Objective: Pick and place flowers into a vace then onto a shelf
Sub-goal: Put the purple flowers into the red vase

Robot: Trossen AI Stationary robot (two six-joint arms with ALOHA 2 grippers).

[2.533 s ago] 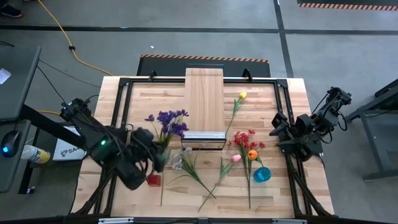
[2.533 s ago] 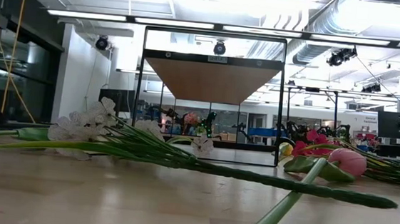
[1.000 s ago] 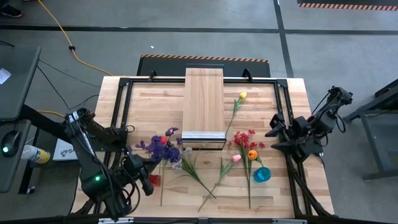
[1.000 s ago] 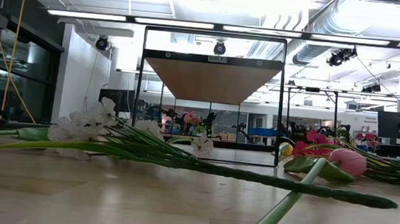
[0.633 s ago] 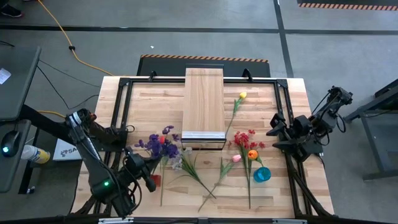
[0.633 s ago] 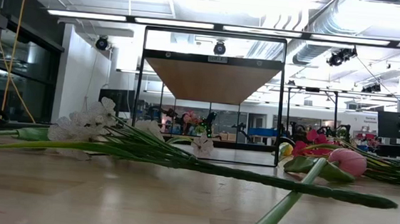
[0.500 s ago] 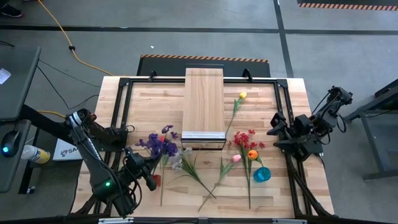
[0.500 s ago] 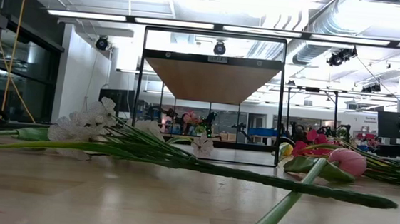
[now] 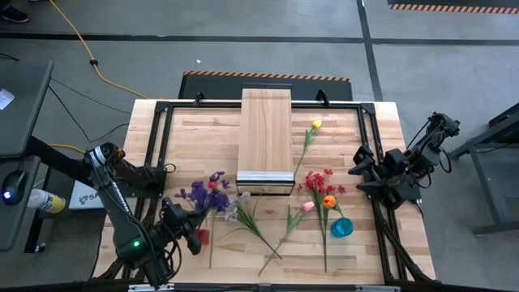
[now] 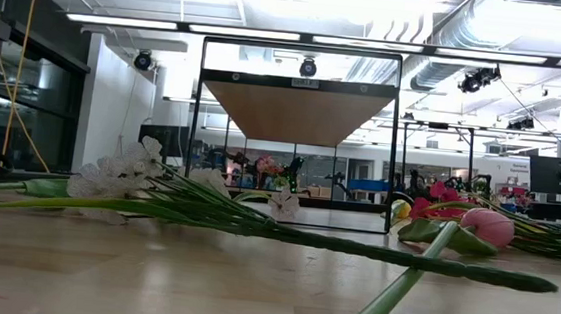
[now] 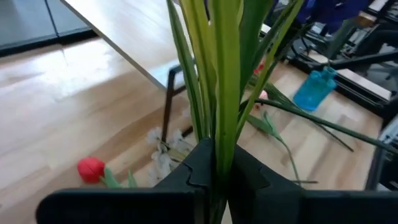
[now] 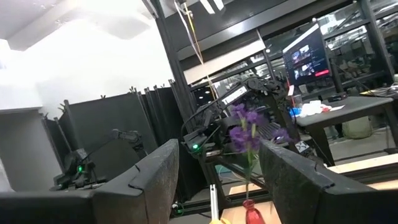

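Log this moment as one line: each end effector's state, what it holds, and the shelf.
left end effector: shut on purple spray stems, front left | right end effector: open, waiting at right edge | shelf: nothing on it

Premises are a robotics lab or industrial workshop hall. The floor (image 9: pixel 243 49) is bare grey concrete, with hazard-striped tape (image 9: pixel 268 76) at the table's far edge and a yellow cable (image 9: pixel 81 45) running loose across it. The low view shows a high open ceiling with exposed ducting (image 10: pixel 449 50), strip lights (image 10: pixel 131 22) and further black metal frames (image 10: pixel 461 151) deeper in the hall. A monitor (image 12: pixel 305 55) on a desk (image 12: pixel 348 109) and dark partition panels (image 12: pixel 99 137) appear in the right wrist view. A computer mouse (image 9: pixel 10 195) sits on a side desk beside the rig.
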